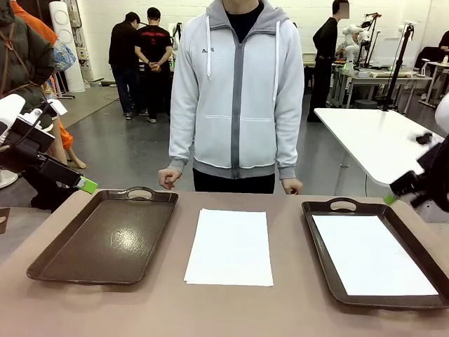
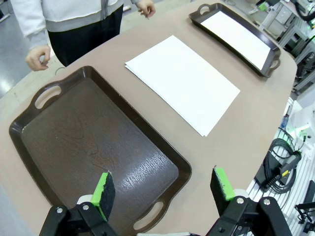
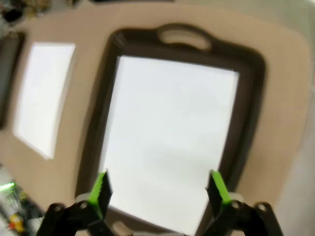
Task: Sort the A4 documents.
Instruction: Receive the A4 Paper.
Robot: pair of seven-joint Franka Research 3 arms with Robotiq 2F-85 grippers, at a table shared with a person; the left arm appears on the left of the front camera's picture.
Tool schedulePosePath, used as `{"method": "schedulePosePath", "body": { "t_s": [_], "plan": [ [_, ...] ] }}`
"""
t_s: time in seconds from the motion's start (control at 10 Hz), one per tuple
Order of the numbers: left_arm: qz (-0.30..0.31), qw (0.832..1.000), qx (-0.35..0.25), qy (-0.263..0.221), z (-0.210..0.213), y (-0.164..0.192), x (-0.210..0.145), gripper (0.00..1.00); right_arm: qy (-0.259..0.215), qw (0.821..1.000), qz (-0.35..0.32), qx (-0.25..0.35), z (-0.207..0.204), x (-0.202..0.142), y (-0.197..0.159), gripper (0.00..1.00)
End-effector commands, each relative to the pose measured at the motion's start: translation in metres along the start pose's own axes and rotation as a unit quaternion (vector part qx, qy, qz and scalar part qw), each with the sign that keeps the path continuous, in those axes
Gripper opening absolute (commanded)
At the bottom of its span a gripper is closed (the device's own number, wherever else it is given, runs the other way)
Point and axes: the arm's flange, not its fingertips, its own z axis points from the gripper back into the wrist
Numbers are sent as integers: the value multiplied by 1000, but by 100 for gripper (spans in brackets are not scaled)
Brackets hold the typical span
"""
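Front view: the A4 documents (image 1: 229, 247) are seen as a white pile lying flat at the middle of the surface (image 1: 295, 309). An empty brown tray (image 1: 105, 239) lies at 9 o'clock of the pile. A second tray (image 1: 316, 209) lies at 3 o'clock, with 1 sheet (image 1: 372, 254) already laid in it. A person's hand (image 1: 168, 178) is rested at the far edge, toward 12 o'clock.

The paper is judged light, limp, slick sheet on sheet, and easily creased. Flat on the surface it offers little to pinch, so a hold at a near corner or short edge is advised.

Left wrist view: the left end effector (image 2: 162, 187) is held wide open over the empty tray. Slightly stepped pile edges are shown here, which suggests several sheets.

Right wrist view, blurred: the right end effector (image 3: 158, 189) is spread wide with nothing held, above the laid sheet. That sheet nearly fills its tray floor.
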Motion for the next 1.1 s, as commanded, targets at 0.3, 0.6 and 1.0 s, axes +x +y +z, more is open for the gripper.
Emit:
{"method": "schedulePosePath", "body": {
  "t_s": [0.3,0.6,1.0],
  "plan": [
    [-6,1000,-7,-4,0,2,-1,100,-147,948,265,101,79,-40,108,100],
    [-6,1000,-7,-4,0,2,-1,100,-113,940,296,127,70,-45,124,100],
    [-6,1000,-7,-4,0,2,-1,100,-80,943,253,202,68,-47,124,100]
  ]
}}
